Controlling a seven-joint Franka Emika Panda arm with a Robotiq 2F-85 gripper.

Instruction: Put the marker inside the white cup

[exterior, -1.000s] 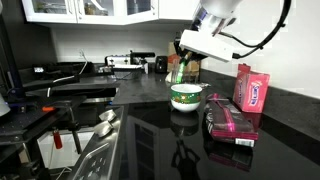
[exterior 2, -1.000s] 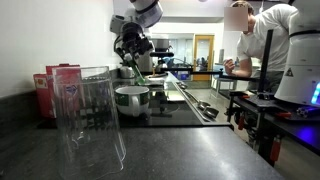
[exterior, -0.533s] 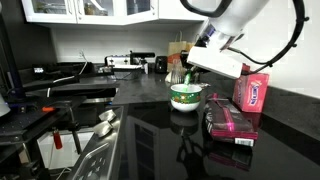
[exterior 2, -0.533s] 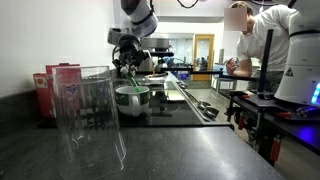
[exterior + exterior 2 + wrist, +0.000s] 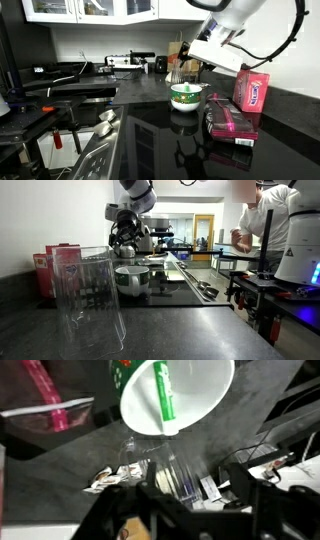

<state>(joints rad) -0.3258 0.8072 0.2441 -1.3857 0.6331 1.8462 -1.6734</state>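
You're pretty much done w/ this one. In the wrist view the green marker [image 5: 165, 398] lies inside the white cup [image 5: 212, 385]. It sits slanted across the white inside, w/ one end down by the rim. I can't tell if that end pokes a bit over the edge, so give it a look.

The gripper [image 5: 190, 510] is over the cup. Its fingers are apart and there's nothing between them, so the marker is let go and rests on its own.

In an exterior view the gripper [image 5: 125, 248] hangs above the cup [image 5: 132, 277] and doesn't touch it. The cup stands upright on the black counter [image 5: 150, 125]. The marker can be made out from one of the outside cams.

What's done, I think: the pick, the carry and the drop. What's left, I think: just pull the arm up and away w/o bumping the cup.

Mind the stuff close by: the pink box [image 5: 251, 90] stands just beside the cup, and a flat pink packet [image 5: 230, 122] lies in front of that box. The big clear glass [image 5: 92, 300] is near the cam, well apart from the cup, so no worry there
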